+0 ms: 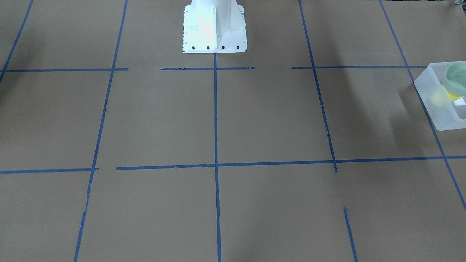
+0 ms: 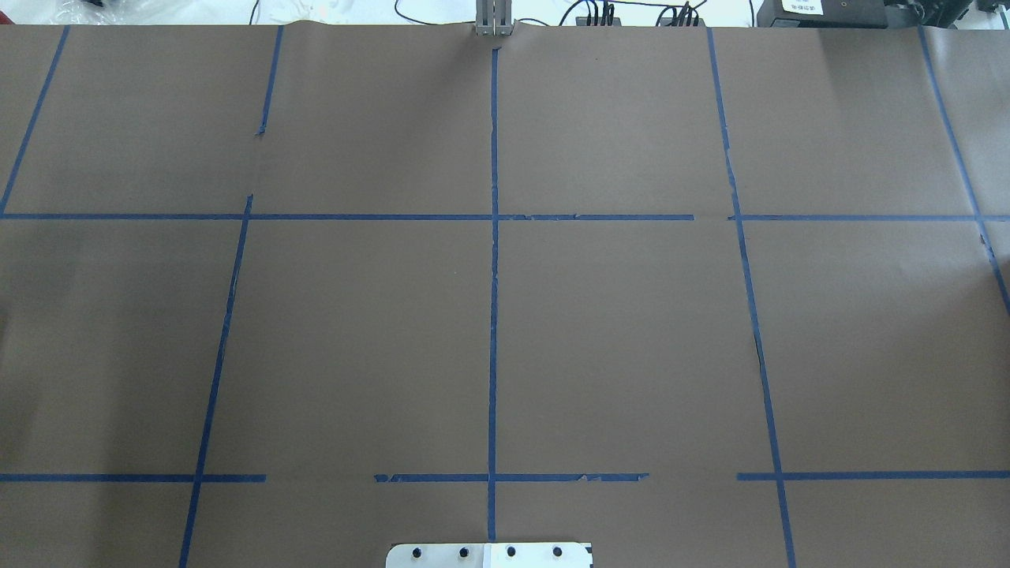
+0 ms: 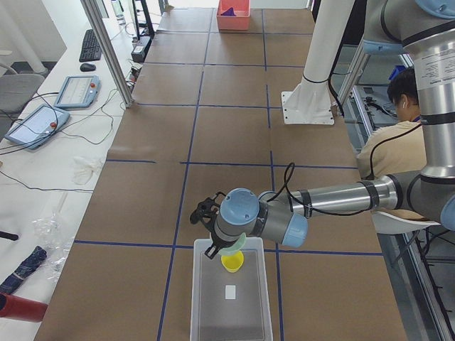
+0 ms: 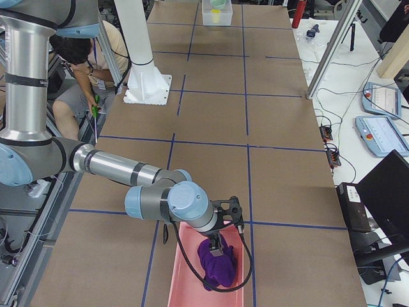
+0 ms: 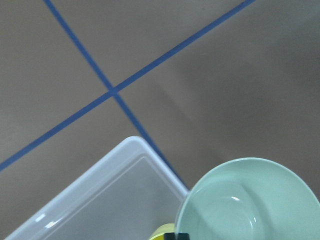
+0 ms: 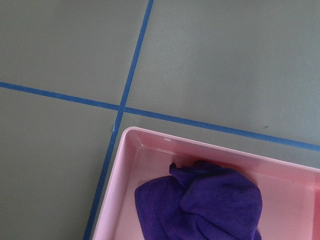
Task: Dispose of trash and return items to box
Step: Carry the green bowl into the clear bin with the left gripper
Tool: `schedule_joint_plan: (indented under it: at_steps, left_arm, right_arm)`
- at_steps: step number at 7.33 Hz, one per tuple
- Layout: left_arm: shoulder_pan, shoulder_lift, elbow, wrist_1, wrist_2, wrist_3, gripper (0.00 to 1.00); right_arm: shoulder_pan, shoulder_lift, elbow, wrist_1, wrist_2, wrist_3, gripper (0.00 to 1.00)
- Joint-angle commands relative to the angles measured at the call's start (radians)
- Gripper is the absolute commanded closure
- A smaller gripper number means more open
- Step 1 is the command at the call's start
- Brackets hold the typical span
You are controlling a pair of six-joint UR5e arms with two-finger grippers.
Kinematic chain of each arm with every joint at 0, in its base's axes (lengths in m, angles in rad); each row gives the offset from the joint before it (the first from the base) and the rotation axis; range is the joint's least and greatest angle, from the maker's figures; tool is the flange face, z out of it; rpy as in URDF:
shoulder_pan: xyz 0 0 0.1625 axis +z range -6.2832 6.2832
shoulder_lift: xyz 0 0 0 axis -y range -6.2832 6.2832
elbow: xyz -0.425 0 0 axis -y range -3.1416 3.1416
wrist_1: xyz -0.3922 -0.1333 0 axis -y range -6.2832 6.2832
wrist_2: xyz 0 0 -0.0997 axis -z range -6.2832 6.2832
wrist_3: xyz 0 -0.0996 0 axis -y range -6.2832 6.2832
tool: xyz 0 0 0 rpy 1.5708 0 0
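A brown table [image 2: 355, 331] crossed with blue tape [image 2: 493, 315] fills the room's middle. At its left end the left gripper [image 3: 213, 249] hangs over the box [image 3: 245, 323], the bowl [image 5: 250, 200] beneath it, above the cup [image 3: 232, 261] inside. It grips the bowl, and the right gripper [image 4: 217, 246] points down over the purple cloth [image 6: 210, 200]. We judge the bowl, near the box's corner, could clip the rim or perch on the cup and tip. The box's white label [image 3: 230, 291] shows nothing we can read.

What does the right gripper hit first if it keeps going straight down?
The cloth in the pink bin. The right gripper points down right over it and may already touch it; depth is unclear.
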Motion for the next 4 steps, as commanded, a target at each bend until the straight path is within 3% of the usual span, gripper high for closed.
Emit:
schedule_joint_plan:
  at_steps: [1,3,4]
  left_arm:
    - [-0.113,-0.112,0.198,0.025,0.043,0.178,1.0]
    - [-0.113,-0.067,0.202,-0.062,0.059,0.037,1.0]
    - [-0.107,-0.015,0.211,-0.245,0.063,-0.174,1.0]
  right_arm:
    - [0.0,0.002,0.0,0.0,0.0,0.0,0.0]
    - [-0.002,0.003,0.0,0.0,0.0,0.0,0.0]
    - [-0.002,0.003,0.0,0.0,-0.001,0.0,0.0]
